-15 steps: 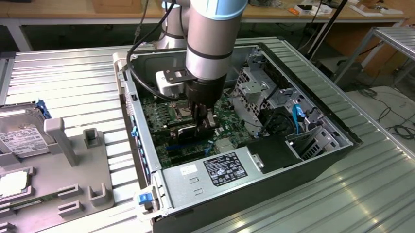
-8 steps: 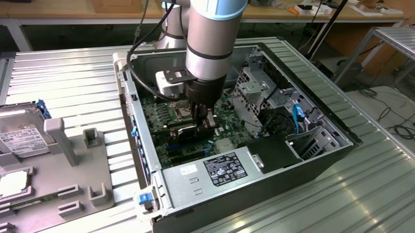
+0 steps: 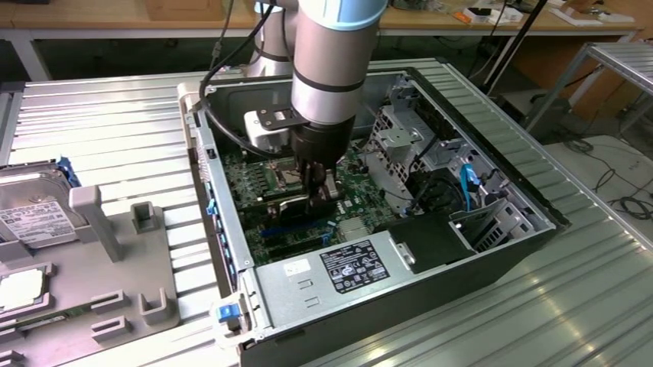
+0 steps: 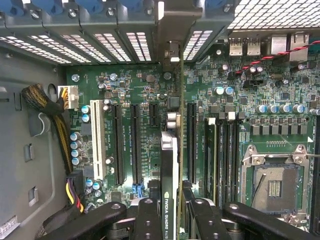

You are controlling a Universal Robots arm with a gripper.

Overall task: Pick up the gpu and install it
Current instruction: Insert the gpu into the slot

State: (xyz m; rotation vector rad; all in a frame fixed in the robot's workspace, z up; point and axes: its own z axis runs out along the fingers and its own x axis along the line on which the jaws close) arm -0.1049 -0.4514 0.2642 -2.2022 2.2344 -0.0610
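Your ribbed silver metal bench (image 3: 102, 138) carries, at the exterior view's left, a grey plastic parts tray (image 3: 133, 260) with a silver hard drive (image 3: 30, 214). At centre frame, the open black computer case (image 3: 510, 252) lies on its side, so its green motherboard (image 3: 245, 180) faces up. Your fingers (image 4: 147, 220) pinch the thin green-and-black gpu (image 4: 170, 165) edge-on, parallel to the long black expansion slots (image 4: 135, 142), likely for a straight press-in.

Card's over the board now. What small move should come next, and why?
Probably a slow, straight descent. The gripper holds the gpu edge-on above the motherboard, with its bracket up at the rear slot covers. Whether its lower edge is seated is hidden, so check alignment while lowering.
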